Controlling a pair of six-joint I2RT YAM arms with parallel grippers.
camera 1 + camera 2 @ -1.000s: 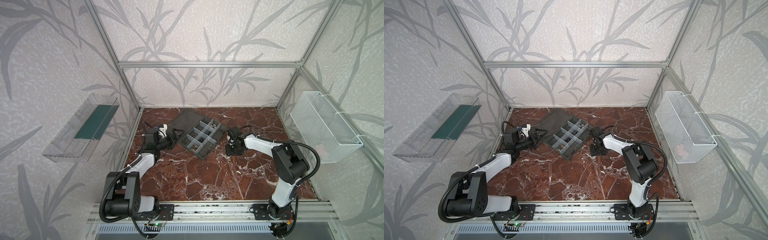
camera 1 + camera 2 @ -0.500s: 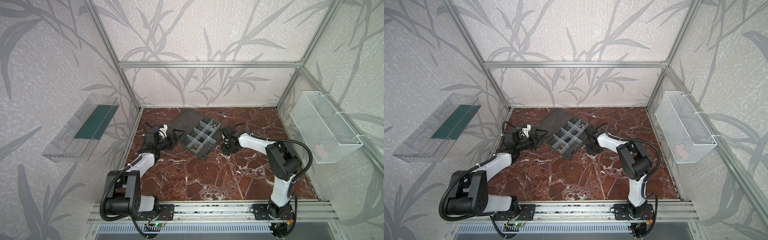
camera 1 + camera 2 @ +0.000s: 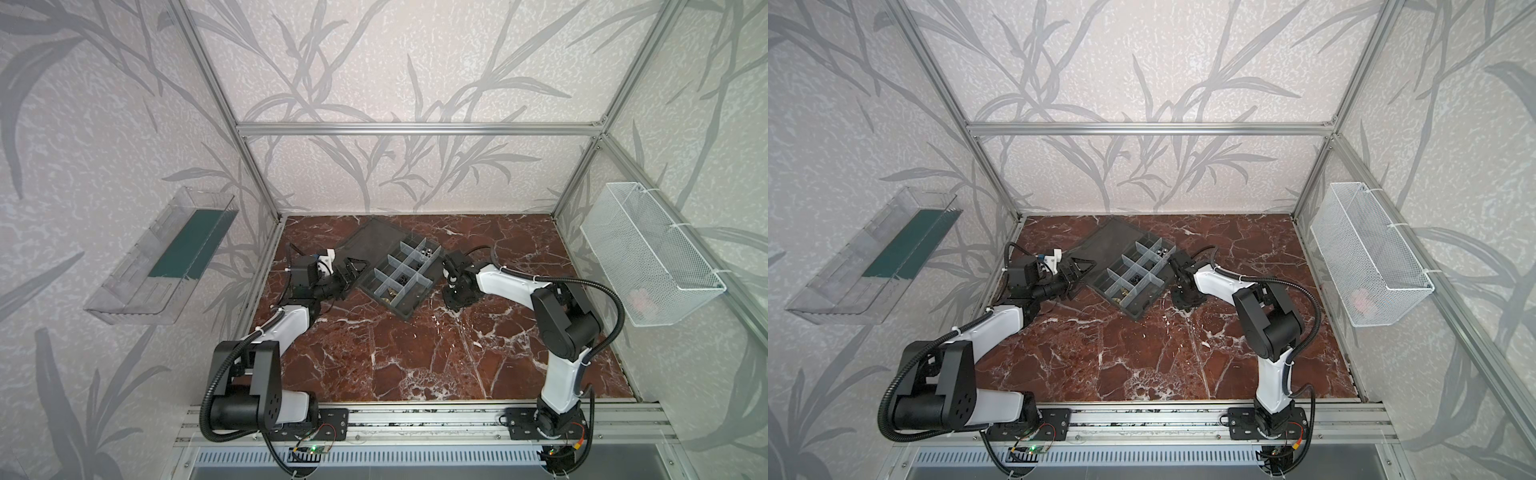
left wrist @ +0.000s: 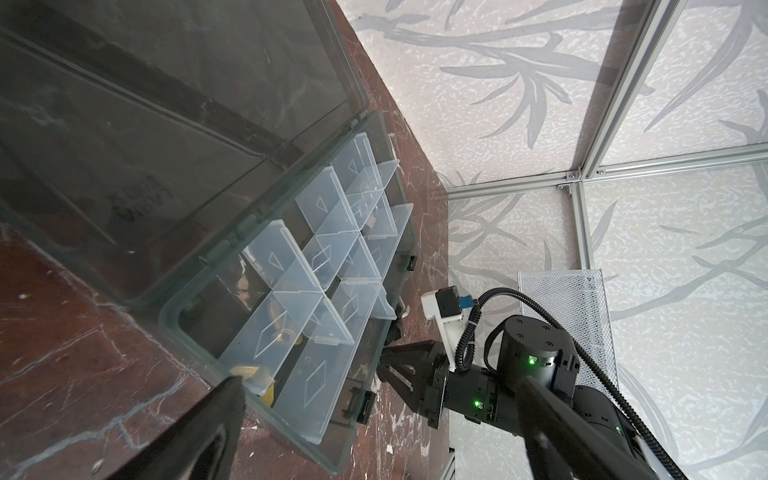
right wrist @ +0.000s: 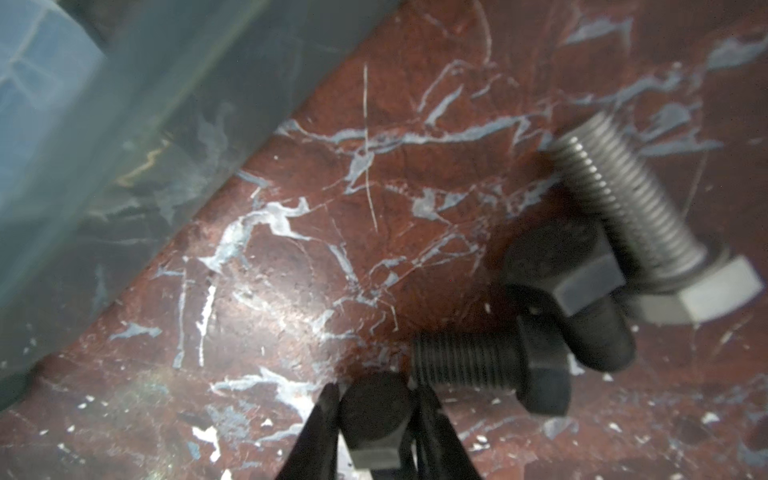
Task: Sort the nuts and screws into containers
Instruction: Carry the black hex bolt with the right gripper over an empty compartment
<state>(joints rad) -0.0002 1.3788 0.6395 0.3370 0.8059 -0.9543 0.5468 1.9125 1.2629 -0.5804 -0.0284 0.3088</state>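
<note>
fingers [image 5: 311, 444] cut off at frame edge, black screw [image 5: 376, 419] partly hidden between them, organizer box [image 5: 104, 124] blurred

A: Screw tally, right wrist view?
B: Four in sight: dark screw [image 5: 478, 365] ×3, silver screw [image 5: 640, 216] ×1.
A: Holders, both top views?
B: Organizer box [image 3: 376, 245] ×1, wire basket [image 3: 652, 257] ×1, clear wall bin [image 3: 137, 291] ×1.

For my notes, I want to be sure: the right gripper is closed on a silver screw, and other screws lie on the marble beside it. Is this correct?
Only the colour is wrong. The right wrist view shows the right gripper closed on a dark screw; the silver screw lies loose on the marble with the other screws.
</note>
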